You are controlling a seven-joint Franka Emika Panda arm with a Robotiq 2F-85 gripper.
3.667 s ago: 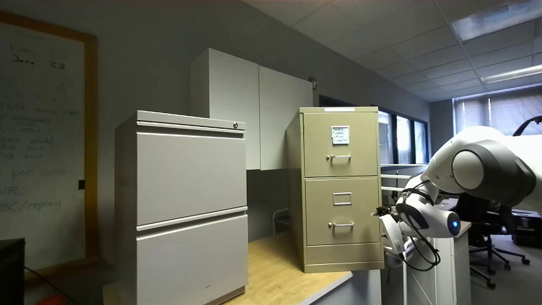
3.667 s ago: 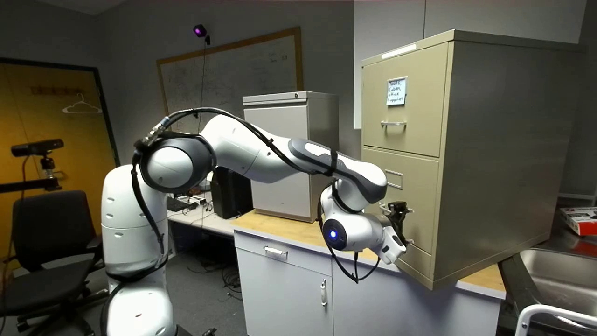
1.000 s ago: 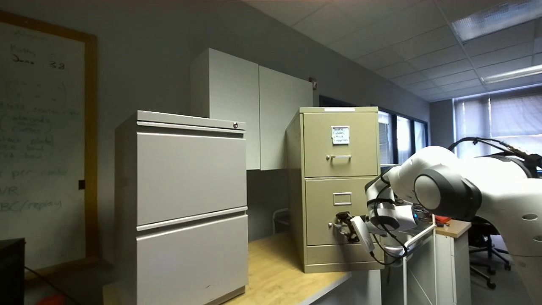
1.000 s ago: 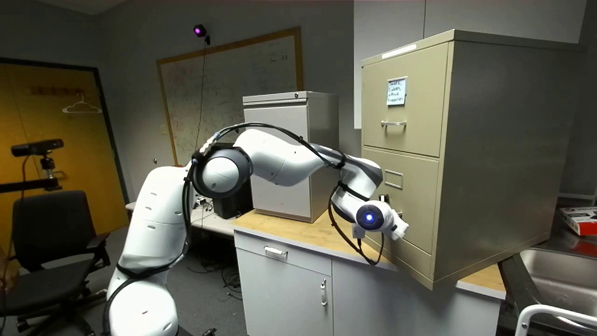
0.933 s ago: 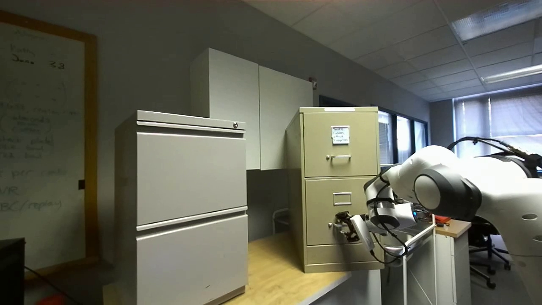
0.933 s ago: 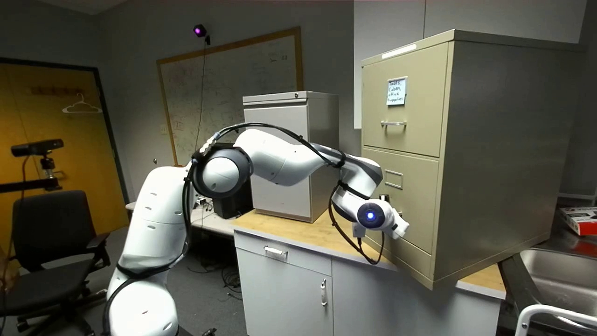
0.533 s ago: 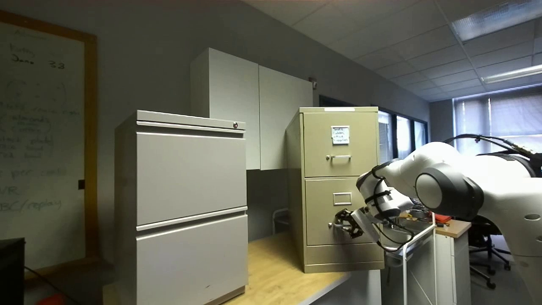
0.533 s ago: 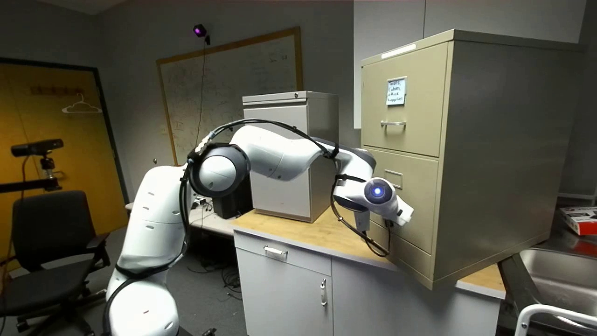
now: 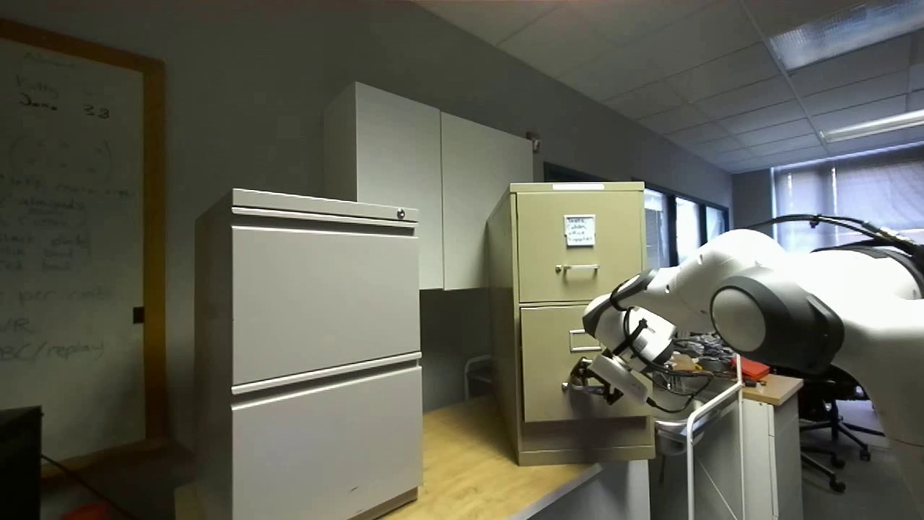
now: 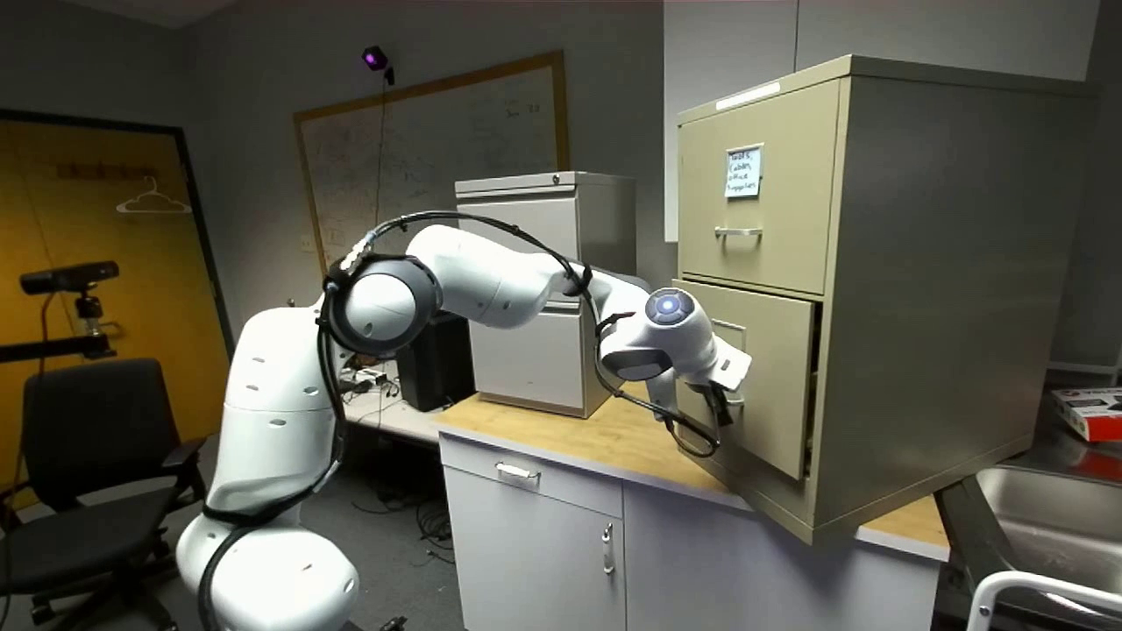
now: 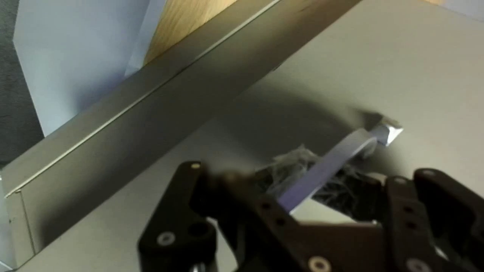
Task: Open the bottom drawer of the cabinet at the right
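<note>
The beige-tan cabinet [image 9: 541, 238] [image 10: 947, 289] stands on a wooden counter in both exterior views. Its bottom drawer [image 9: 545, 347] [image 10: 776, 377] juts out a little, leaving a dark gap along its side and top edges. In the wrist view the metal handle [image 11: 331, 160] runs slantwise across the dark fingers, in front of the drawer front [image 11: 423, 64]. My gripper [image 11: 308, 181] is shut on that handle; part of the bar is hidden behind a finger. From outside, the gripper [image 9: 588, 386] sits at the handle with the wrist tilted above it.
A pale grey two-panel cabinet [image 9: 325, 303] [image 10: 526, 359] shares the counter [image 9: 462, 448] [image 10: 552, 429]. A white rail [image 9: 691, 462] stands near the arm. A metal sink [image 10: 1052, 517] lies beyond the beige cabinet, and white cupboards hang on the wall.
The gripper has come from beside the cabinet onto the handle and shut. Over the last half second the bottom drawer has slid out slightly, while the arm drew back and the wrist tilted up.
</note>
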